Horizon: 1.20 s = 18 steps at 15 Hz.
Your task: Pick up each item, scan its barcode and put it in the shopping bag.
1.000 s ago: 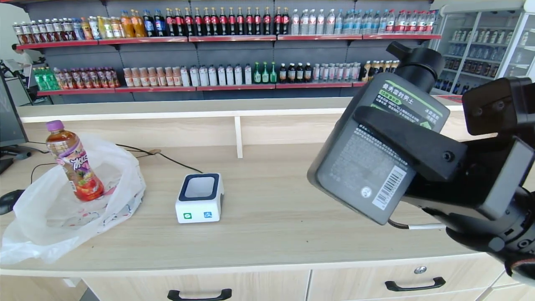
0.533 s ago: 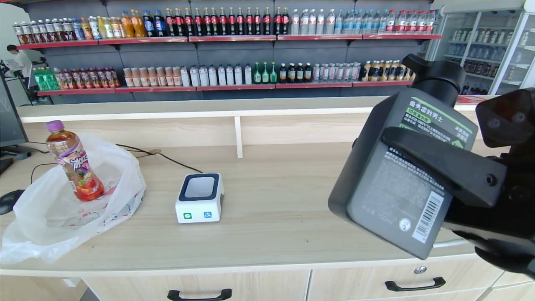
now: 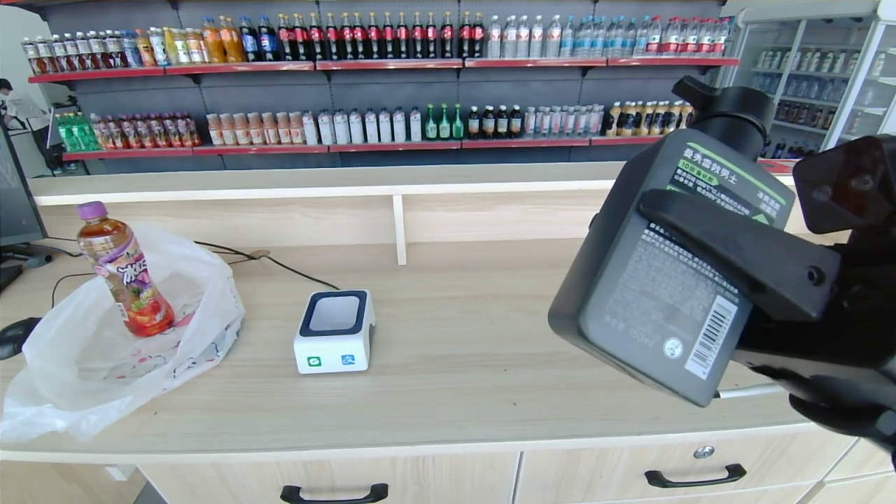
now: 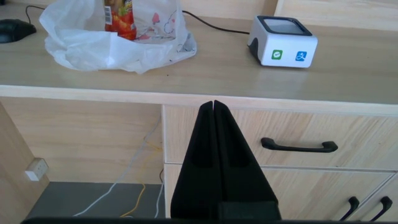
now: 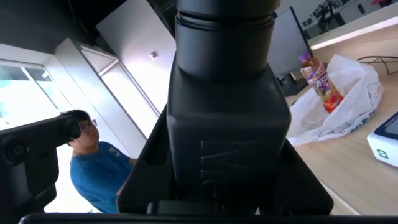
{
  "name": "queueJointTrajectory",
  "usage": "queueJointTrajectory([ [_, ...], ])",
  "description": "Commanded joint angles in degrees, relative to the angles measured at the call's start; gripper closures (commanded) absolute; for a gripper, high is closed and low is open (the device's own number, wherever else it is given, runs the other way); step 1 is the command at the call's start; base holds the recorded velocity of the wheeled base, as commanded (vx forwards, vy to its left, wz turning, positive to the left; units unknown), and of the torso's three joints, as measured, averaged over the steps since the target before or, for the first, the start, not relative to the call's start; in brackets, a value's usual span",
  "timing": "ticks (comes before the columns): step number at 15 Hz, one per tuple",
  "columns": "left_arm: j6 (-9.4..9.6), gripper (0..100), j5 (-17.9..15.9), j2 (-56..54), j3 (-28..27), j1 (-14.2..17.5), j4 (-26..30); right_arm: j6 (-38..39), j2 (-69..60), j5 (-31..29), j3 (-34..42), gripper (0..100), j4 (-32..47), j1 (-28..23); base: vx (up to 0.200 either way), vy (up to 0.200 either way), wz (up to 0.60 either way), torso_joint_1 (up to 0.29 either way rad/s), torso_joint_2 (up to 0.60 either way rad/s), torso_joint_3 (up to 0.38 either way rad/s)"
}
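right gripper [image 3: 658, 217]: your right gripper is clamped on the dark bottle. One finger [image 3: 735, 252] lies slantwise across the printed side and the other sits behind it, so nothing is loose there.
dark bottle [image 3: 651, 308]: it sits right between those fingers, held up off the counter and tilted. The black cap [image 3: 728, 115] points up and away from the gripper, and the base hangs lower, toward the robot's left.
barcode [image 3: 710, 337]: white strip on the bottle's low corner, just below the finger that crosses it. It faces the head camera, not the counter.
scanner [image 3: 334, 330]: small white box with a dark-framed window on top. It's down on the counter [image 3: 476, 364], well off to the left of the right gripper and lower than the bottle.
shopping bag [image 3: 84, 371]: white plastic, slumped open on the counter, farther left of the gripper than the scanner.
drink bottle [image 3: 124, 273]: purple cap, standing in the bag with a slight lean.
left gripper [image 4: 213, 124]: your left one has its fingers pressed flat together with nothing in them. It's parked in front of the counter, a little above the height of its top, with the bag and scanner ahead of it on top.
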Motion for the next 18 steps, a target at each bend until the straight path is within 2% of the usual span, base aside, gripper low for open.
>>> queueJointTrajectory([
  [1,-0.01,100,0.00,-0.02,-0.01,0.00,-0.01,-0.20,0.30,0.01,0.08,100,-0.08,-0.03,0.000,0.000,0.00,0.000,0.00,0.000],
  [7,-0.01,100,0.00,-0.02,0.07,0.00,-0.01,-13.64,2.93,-0.08,3.51,100,-0.08,-1.97,0.000,0.000,0.00,0.000,0.00,0.000],
  [10,-0.01,100,0.00,-0.02,-0.01,0.00,-0.01,-21.64,9.26,-0.08,3.60,100,-0.08,-6.98,0.000,0.000,0.00,0.000,0.00,0.000],
  [13,-0.01,100,0.00,-0.02,-0.01,0.00,-0.01,-27.18,12.60,-0.08,4.39,100,-0.08,-8.56,0.000,0.000,0.00,0.000,0.00,0.000],
  [15,-0.01,100,0.00,-0.02,0.07,0.00,-0.01,-36.49,15.15,-0.25,6.67,100,-0.08,-12.34,0.000,0.000,0.00,0.000,0.00,0.000],
  [17,-0.01,100,0.00,-0.02,0.07,0.00,-0.01,-46.16,16.38,-0.43,7.82,100,-0.08,-18.40,0.000,0.000,0.00,0.000,0.00,0.000],
  [18,-0.01,100,0.00,-0.02,-0.01,0.00,-0.01,-48.62,16.56,-0.61,7.20,100,-0.08,-19.28,0.000,0.000,0.00,0.000,0.00,0.000],
])
